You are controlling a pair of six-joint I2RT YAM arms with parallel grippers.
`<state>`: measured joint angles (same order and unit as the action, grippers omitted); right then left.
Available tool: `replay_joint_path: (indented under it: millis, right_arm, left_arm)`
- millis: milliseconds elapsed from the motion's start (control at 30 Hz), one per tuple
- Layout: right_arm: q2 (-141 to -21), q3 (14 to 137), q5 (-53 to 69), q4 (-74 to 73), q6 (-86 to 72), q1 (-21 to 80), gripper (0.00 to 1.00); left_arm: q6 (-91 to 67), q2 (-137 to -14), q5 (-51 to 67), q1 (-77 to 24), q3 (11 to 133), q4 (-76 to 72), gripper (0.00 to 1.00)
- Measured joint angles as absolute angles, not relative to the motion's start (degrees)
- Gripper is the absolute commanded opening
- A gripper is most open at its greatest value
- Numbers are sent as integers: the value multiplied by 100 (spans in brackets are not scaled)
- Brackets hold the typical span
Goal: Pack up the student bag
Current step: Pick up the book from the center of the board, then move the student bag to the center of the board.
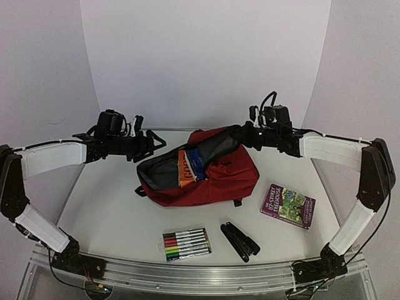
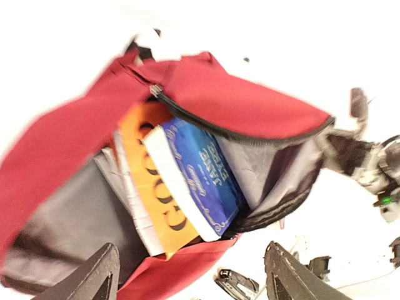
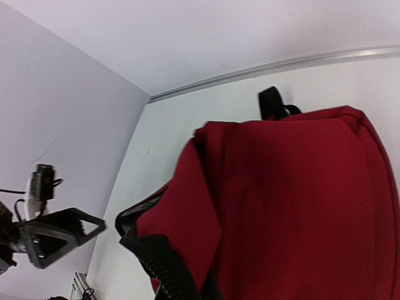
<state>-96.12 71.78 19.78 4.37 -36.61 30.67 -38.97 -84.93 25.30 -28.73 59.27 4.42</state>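
The soft, dark red student bag lies mid-table with its mouth open, holding an orange book lettered "GOO" and a blue book whose script is blurred. The right gripper pinches the bag's raised zipper rim. The left gripper hangs spread beside the bag's mouth. Right of the bag lies a purple "Treehouse" book.

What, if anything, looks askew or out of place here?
The orange book and blue book lie tilted in the open mouth of the student bag, ends showing at the lip, not pushed fully inside. Nothing looks spilled or damaged.
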Motion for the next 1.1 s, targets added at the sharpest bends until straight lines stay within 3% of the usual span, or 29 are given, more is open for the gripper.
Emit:
replay_joint_path:
  millis: [100, 233, 300, 400, 533, 767, 900, 1000, 1100]
  right_arm:
    - [-9708, 6913, 1961, 427, -3777, 2816, 3]
    - [-9888, 6776, 1799, 383, -3854, 2709, 21]
    - [-9955, 6775, 1725, 374, -3855, 2701, 33]
    - [-9997, 6777, 1683, 337, -3829, 2686, 61]
    - [-9988, 6775, 1636, 245, -3681, 2667, 81]
    - [-9211, 6450, 1662, -196, -3375, 2632, 98]
    - [-8550, 6293, 1803, -414, -3292, 2621, 98]
    - [-8076, 6121, 1845, -516, -3269, 2605, 98]
    - [-7707, 5883, 1747, -660, -3275, 2585, 98]
  left_arm:
    - [-3886, -8107, 2546, -2496, 5708, 620, 85]
    - [-3881, -7940, 2540, -2168, 5378, 868, 88]
    - [-3881, -7935, 2556, -2142, 5231, 969, 89]
    - [-3887, -7936, 2592, -2138, 5042, 1057, 90]
    - [-3891, -7937, 2602, -2076, 4844, 1053, 92]
    - [-3894, -8110, 2609, -1882, 4639, 991, 93]
    - [-3877, -8464, 2636, -1870, 4645, 917, 92]
    - [-3858, -8722, 2630, -1870, 4654, 906, 86]
    - [-3796, -8899, 2630, -1870, 4695, 904, 73]
